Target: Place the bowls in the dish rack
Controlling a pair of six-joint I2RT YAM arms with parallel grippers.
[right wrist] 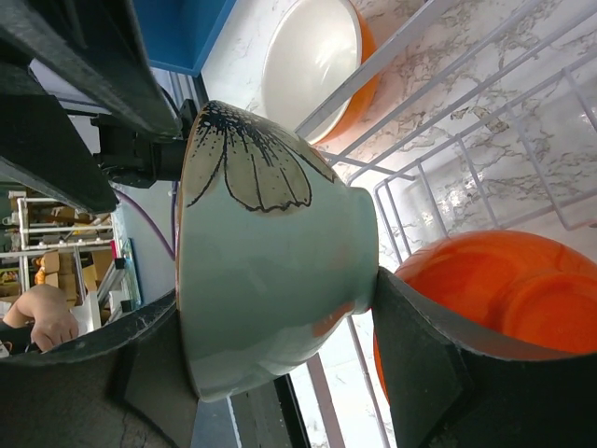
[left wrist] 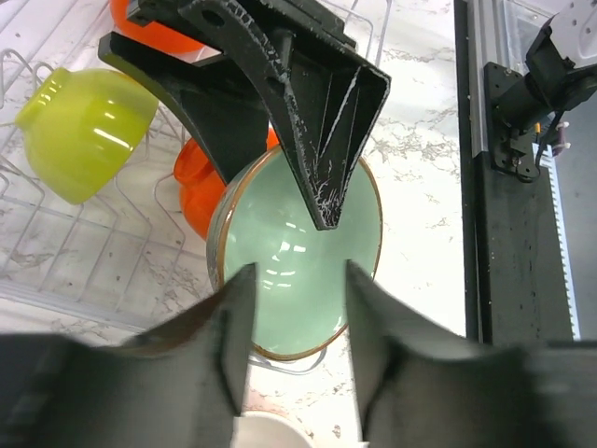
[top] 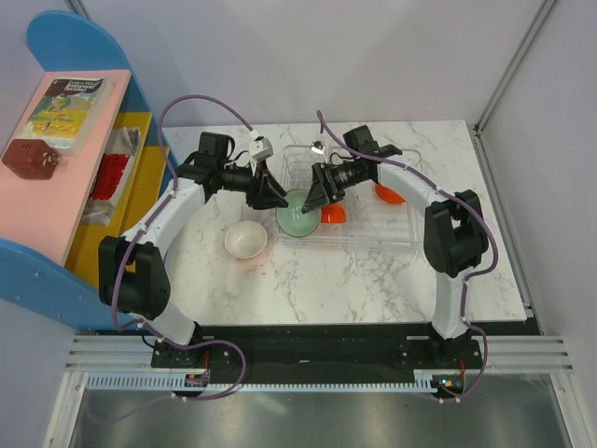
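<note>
My right gripper [top: 315, 194] is shut on the pale mint bowl [top: 297, 216], one finger inside the rim and one on the base, holding it tilted on its side at the left end of the clear dish rack [top: 401, 233]. In the right wrist view the mint bowl [right wrist: 270, 280] shows a flower print. My left gripper [top: 272, 194] is open and empty, its fingers [left wrist: 233, 327] just short of the mint bowl [left wrist: 298, 252]. In the rack sit a lime green bowl [left wrist: 84, 131] and orange bowls [top: 332, 214] [top: 390, 195]. Another orange bowl with a white inside [top: 245, 240] stands on the table left of the rack.
A blue and pink shelf unit [top: 56, 177] with a book and red items stands off the table's left edge. The marble table [top: 373, 280] ends at a black rail near the arm bases.
</note>
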